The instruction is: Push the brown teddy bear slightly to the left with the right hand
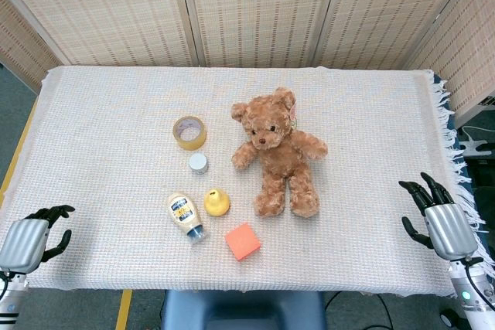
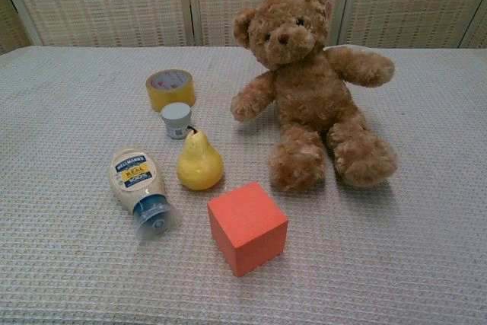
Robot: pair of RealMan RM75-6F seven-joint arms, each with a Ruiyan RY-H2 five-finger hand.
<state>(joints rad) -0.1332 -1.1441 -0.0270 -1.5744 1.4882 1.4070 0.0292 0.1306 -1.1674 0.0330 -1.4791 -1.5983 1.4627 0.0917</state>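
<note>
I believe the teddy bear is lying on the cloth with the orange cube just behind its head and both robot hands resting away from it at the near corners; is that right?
Not quite: the orange cube lies in front of the teddy bear, near its feet, not behind its head, as the head view shows. The rest holds: the left robot hand and right robot hand rest away from it at the near corners of the cloth.

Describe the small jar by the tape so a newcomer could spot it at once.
Start at the brown teddy bear mid-table and look toward its left-hand side in the head view, to the yellow tape roll. Just nearer the robot stands the small jar, the only pale, white-capped item.
</note>
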